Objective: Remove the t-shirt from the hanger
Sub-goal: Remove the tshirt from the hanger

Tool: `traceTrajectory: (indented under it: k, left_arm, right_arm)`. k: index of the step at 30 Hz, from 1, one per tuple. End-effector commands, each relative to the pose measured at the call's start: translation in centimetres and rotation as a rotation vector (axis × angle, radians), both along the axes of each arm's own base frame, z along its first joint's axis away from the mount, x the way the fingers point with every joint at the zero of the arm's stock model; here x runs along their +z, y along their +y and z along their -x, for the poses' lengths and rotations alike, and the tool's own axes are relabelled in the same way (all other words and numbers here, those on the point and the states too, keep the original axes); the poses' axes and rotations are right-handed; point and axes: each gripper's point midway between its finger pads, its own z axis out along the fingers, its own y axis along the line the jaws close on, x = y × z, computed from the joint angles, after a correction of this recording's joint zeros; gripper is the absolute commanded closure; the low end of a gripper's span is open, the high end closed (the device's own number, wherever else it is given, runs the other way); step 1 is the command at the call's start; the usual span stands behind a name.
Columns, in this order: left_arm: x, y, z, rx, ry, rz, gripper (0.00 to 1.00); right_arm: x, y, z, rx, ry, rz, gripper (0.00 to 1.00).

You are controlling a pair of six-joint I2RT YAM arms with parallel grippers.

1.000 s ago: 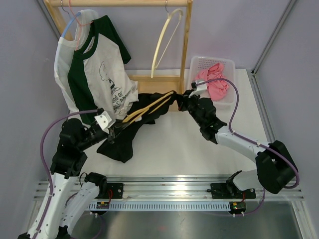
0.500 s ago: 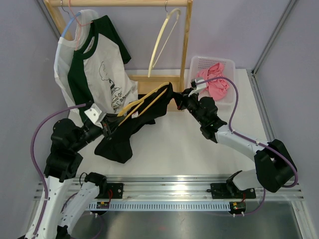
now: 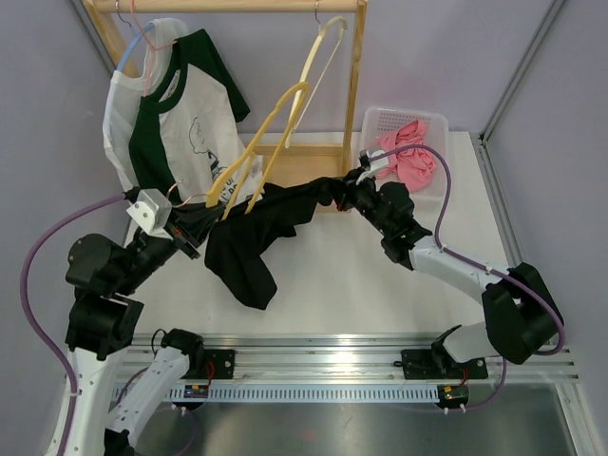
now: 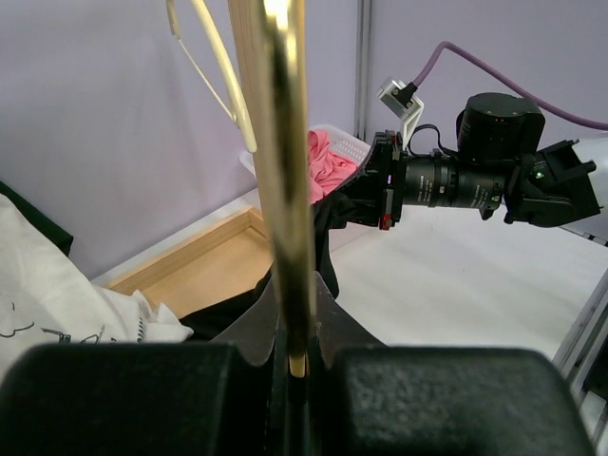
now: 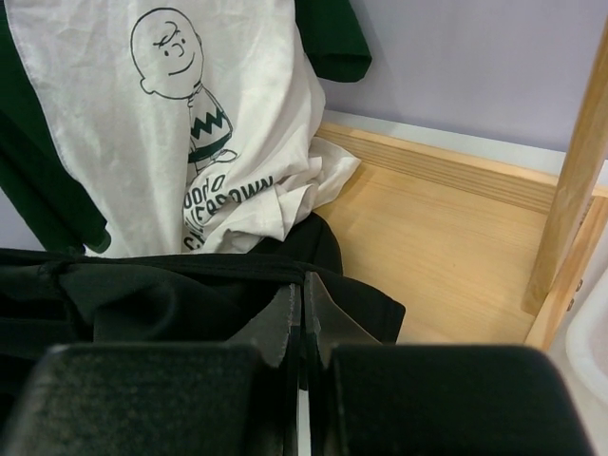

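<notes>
Top external view: the left hand [image 3: 188, 235] is seen at about 9 o'clock on the desk [image 3: 370, 280], closed narrowly on the lower end of the yellow hanger [image 3: 268, 133]. From this hand the hanger is tilted up toward 1 o'clock, and its upper part is raised clear of the cloth. The right hand [image 3: 349, 195], near 1 o'clock, is shut on a bunched edge of the black t-shirt [image 3: 255, 233]. The t-shirt is stretched between the two hands, and its loose part hangs down to the desk near the centre. Whether the lower tips of the hanger are inside the shirt cannot be told. Behind, at 11 o'clock, a white and green shirt [image 3: 176, 123] is hung on the wooden rack [image 3: 357, 76]. A basket [image 3: 380, 119] with a pink cloth [image 3: 410, 160] is placed at 2 o'clock.
</notes>
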Motion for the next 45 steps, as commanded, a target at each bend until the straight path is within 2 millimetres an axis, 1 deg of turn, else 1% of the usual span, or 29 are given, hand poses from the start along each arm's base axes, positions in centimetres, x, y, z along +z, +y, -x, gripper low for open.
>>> traceTrajectory:
  k: [1, 5, 6, 9, 10, 12, 13, 14, 15, 16, 17, 18, 19, 20, 22, 25, 27, 28, 29, 30, 32, 34, 35, 37, 39, 40, 42, 43, 45]
  left_arm:
    - [5.3, 0.9, 1.5, 0.031, -0.153, 0.087, 1.00]
    - [4.0, 0.7, 1.4, 0.019, -0.139, 0.101, 1.00]
    - [3.4, 0.4, 1.1, 0.006, -0.140, 0.101, 1.00]
    - [3.2, 0.0, 1.1, -0.022, -0.156, 0.104, 1.00]
    - [3.3, -0.1, 1.0, -0.027, -0.152, 0.110, 1.00]
    - [3.9, -0.2, 1.0, -0.034, -0.180, 0.130, 1.00]
    - [3.6, -0.4, 0.8, -0.043, -0.167, 0.152, 1.00]
    - [4.9, -0.3, 1.1, -0.046, -0.226, 0.182, 1.00]
    - [5.0, -0.4, 1.0, -0.053, -0.240, 0.202, 1.00]
    - [4.4, -0.6, 0.8, -0.069, -0.227, 0.229, 1.00]
    - [5.4, -0.7, 1.2, -0.087, -0.285, 0.257, 1.00]
    - [5.6, -0.8, 1.2, -0.100, -0.298, 0.273, 1.00]
    - [5.3, -1.1, 1.2, -0.119, -0.290, 0.291, 1.00]
    - [6.1, -1.1, 1.7, -0.140, -0.335, 0.304, 1.00]
    - [6.3, -1.1, 1.6, -0.140, -0.334, 0.310, 1.00]
    - [6.3, -0.5, 1.0, -0.079, -0.309, 0.286, 1.00]
    - [5.7, 0.6, 0.1, 0.011, -0.279, 0.264, 1.00]
    - [5.8, 1.3, 0.3, 0.048, -0.284, 0.266, 1.00]
    - [5.4, 2.4, -0.4, 0.125, -0.267, 0.279, 1.00]
    - [5.1, 3.1, -0.5, 0.166, -0.266, 0.283, 1.00]
    - [4.5, 4.6, -1.2, 0.264, -0.269, 0.272, 1.00]
    - [3.7, 5.1, -2.0, 0.309, -0.257, 0.234, 1.00]
    - [3.1, 5.3, -2.8, 0.334, -0.240, 0.221, 1.00]
    - [1.8, 5.4, -4.0, 0.362, -0.222, 0.182, 1.00]
    - [0.5, 5.3, -5.3, 0.380, -0.206, 0.158, 1.00]
    - [-0.3, 5.4, -6.0, 0.395, -0.198, 0.158, 1.00]
    - [-1.2, 5.3, -6.9, 0.401, -0.183, 0.151, 1.00]
    - [-1.8, 5.0, -7.2, 0.391, -0.171, 0.144, 1.00]
    - [-2.6, 4.6, -7.9, 0.379, -0.135, 0.135, 1.00]
  right_arm:
    - [0.4, -1.3, -1.1, -0.032, -0.035, 0.043, 1.00]
    - [1.1, 0.4, 1.4, 0.140, -0.101, 0.081, 1.00]
    - [1.2, 1.6, 2.9, 0.247, -0.119, 0.087, 1.00]
    - [1.4, 3.9, 6.2, 0.447, -0.178, 0.113, 1.00]
    - [1.4, 5.1, 7.5, 0.498, -0.207, 0.128, 1.00]
    - [1.2, 6.4, 8.5, 0.546, -0.242, 0.158, 1.00]
    - [1.2, 7.2, 9.2, 0.571, -0.256, 0.165, 1.00]
    - [0.5, 8.4, 10.3, 0.630, -0.268, 0.186, 1.00]
    - [0.9, 9.3, 10.9, 0.668, -0.288, 0.189, 1.00]
    - [0.3, 9.9, 11.5, 0.709, -0.277, 0.207, 1.00]
    - [-0.5, 10.6, 12.0, 0.757, -0.282, 0.230, 1.00]
    - [-0.1, 11.7, 12.7, 0.795, -0.299, 0.238, 1.00]
    - [-1.1, 11.9, 13.0, 0.820, -0.282, 0.274, 0.99]
    - [-1.7, 12.4, 13.2, 0.836, -0.269, 0.292, 0.99]
    - [-1.9, 12.8, 13.2, 0.839, -0.249, 0.311, 0.99]
    - [-2.5, 12.4, 12.8, 0.815, -0.248, 0.339, 0.99]
    - [-3.4, 12.0, 13.4, 0.843, -0.218, 0.373, 0.97]
    - [-3.9, 11.9, 13.5, 0.862, -0.225, 0.400, 0.90]
    - [-4.0, 12.0, 13.7, 0.885, -0.220, 0.408, 0.87]
    - [-5.1, 11.8, 14.0, 0.902, -0.173, 0.435, 0.85]
    - [-5.9, 12.2, 13.0, 0.895, -0.140, 0.471, 0.83]
    - [-8.7, 12.4, 12.4, 0.904, -0.044, 0.523, 0.82]
    - [-8.6, 12.8, 12.1, 0.909, -0.028, 0.531, 0.82]
    - [-11.1, 13.2, 12.0, 0.937, 0.068, 0.556, 0.82]
    - [-12.1, 13.7, 12.0, 0.956, 0.097, 0.555, 0.78]
    - [-13.7, 14.0, 11.9, 0.949, 0.134, 0.566, 0.77]
    - [-15.2, 14.5, 11.8, 0.932, 0.164, 0.587, 0.76]
    - [-16.7, 14.5, 11.4, 0.907, 0.197, 0.613, 0.76]
    - [-17.7, 14.6, 11.6, 0.905, 0.227, 0.635, 0.75]
